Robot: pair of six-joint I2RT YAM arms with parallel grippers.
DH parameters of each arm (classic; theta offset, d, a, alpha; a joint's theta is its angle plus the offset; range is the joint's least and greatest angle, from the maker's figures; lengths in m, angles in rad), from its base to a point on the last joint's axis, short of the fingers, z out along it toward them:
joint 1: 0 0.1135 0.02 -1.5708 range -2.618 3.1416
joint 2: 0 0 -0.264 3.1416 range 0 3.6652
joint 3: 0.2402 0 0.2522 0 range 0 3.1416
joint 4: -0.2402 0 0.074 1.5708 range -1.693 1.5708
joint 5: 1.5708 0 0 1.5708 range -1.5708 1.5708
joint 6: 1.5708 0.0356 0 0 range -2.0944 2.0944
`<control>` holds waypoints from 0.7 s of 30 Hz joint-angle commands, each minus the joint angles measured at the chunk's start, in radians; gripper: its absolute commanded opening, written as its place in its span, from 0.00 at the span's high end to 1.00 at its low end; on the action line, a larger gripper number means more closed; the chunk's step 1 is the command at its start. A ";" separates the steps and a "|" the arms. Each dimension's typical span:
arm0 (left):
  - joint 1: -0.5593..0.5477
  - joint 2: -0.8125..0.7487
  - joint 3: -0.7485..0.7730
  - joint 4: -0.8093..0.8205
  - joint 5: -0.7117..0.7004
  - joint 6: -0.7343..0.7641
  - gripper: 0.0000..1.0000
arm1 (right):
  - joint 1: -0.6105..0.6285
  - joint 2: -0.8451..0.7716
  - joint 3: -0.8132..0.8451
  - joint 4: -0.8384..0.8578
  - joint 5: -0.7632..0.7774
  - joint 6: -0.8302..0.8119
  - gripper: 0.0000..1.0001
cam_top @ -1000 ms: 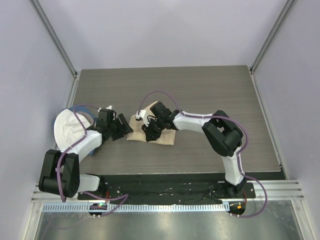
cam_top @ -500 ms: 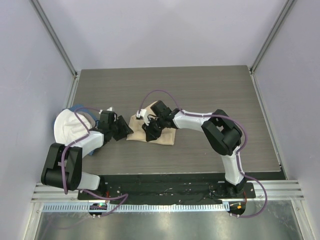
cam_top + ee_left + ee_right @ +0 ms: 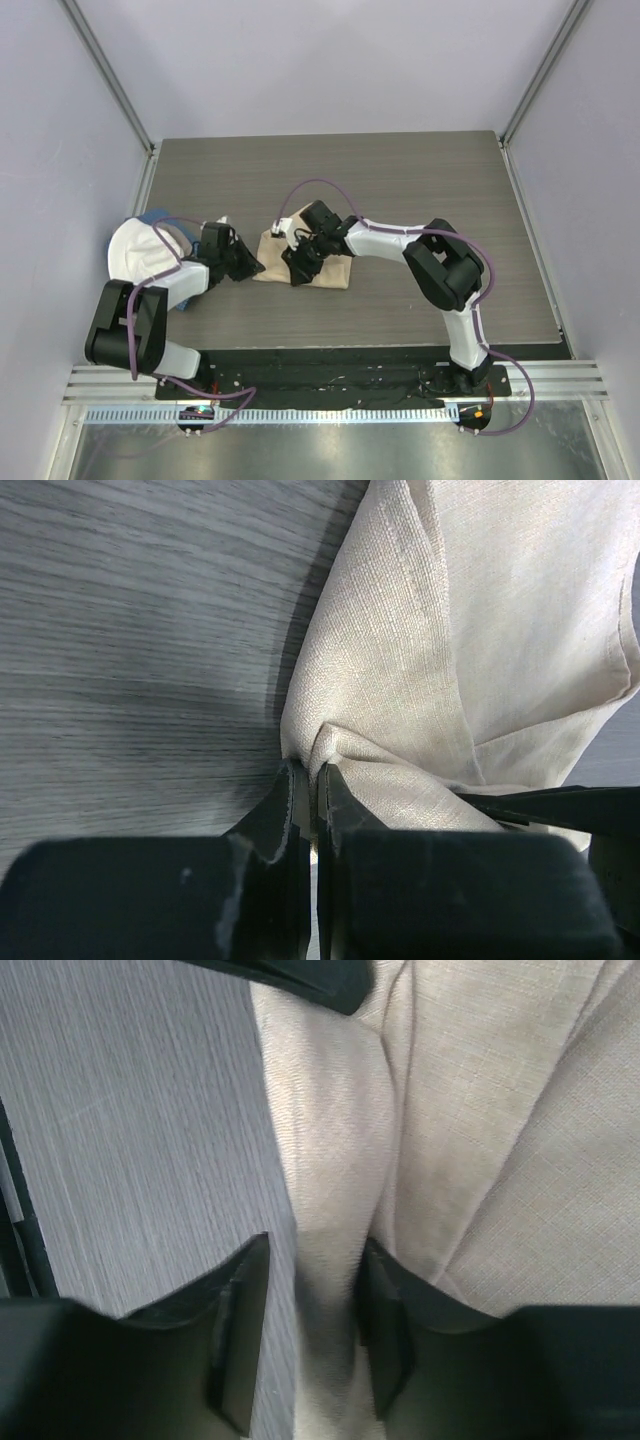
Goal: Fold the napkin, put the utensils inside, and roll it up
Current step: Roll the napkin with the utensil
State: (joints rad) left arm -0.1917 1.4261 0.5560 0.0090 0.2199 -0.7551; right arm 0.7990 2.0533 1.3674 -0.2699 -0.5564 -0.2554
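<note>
Grey table (image 3: 420, 190) | beige napkin (image 3: 330, 275) folded, creased | left gripper (image 3: 315, 777) pinching it | right gripper (image 3: 312, 1265) spread

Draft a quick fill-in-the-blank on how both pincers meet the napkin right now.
The left pincer is ___ on a napkin corner.
The right pincer is ___, its fingers straddling a raised napkin fold.
The white dish sits at the table's ___ edge.
Missing: shut; open; left.
</note>
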 commanded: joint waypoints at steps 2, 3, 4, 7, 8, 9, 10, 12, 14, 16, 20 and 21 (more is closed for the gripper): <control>0.008 0.039 0.080 -0.119 0.012 0.026 1.00 | 0.028 -0.103 -0.001 -0.059 0.137 0.027 0.44; 0.009 0.048 0.093 -0.139 0.019 0.028 1.00 | 0.037 -0.122 -0.011 -0.042 0.198 0.025 0.42; 0.009 0.054 0.105 -0.186 0.022 0.028 1.00 | 0.052 -0.165 -0.037 0.006 0.229 0.016 0.40; 0.014 0.082 0.151 -0.243 0.045 0.039 1.00 | 0.114 -0.225 -0.114 0.124 0.390 -0.008 0.37; 0.015 0.091 0.169 -0.268 0.052 0.040 1.00 | 0.129 -0.234 -0.134 0.151 0.427 -0.025 0.36; 0.017 0.092 0.177 -0.279 0.056 0.045 1.00 | 0.162 -0.239 -0.151 0.178 0.503 -0.037 0.36; 0.023 0.097 0.186 -0.287 0.065 0.046 1.00 | 0.175 -0.245 -0.183 0.226 0.529 -0.048 0.36; 0.029 0.109 0.206 -0.311 0.081 0.054 1.00 | 0.207 -0.246 -0.211 0.265 0.585 -0.076 0.36; 0.040 0.120 0.222 -0.326 0.108 0.057 1.00 | 0.221 -0.234 -0.240 0.330 0.622 -0.087 0.36; 0.041 0.134 0.229 -0.333 0.128 0.062 1.00 | 0.230 -0.223 -0.258 0.369 0.651 -0.108 0.36; 0.049 0.132 0.236 -0.342 0.139 0.062 1.00 | 0.238 -0.202 -0.283 0.425 0.685 -0.148 0.36; 0.052 0.137 0.237 -0.348 0.144 0.065 1.00 | 0.241 -0.197 -0.292 0.434 0.694 -0.163 0.36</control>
State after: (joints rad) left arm -0.1497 1.5566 0.7650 -0.2920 0.3172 -0.7162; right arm 1.0397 1.8488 1.0946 0.0273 0.0456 -0.3538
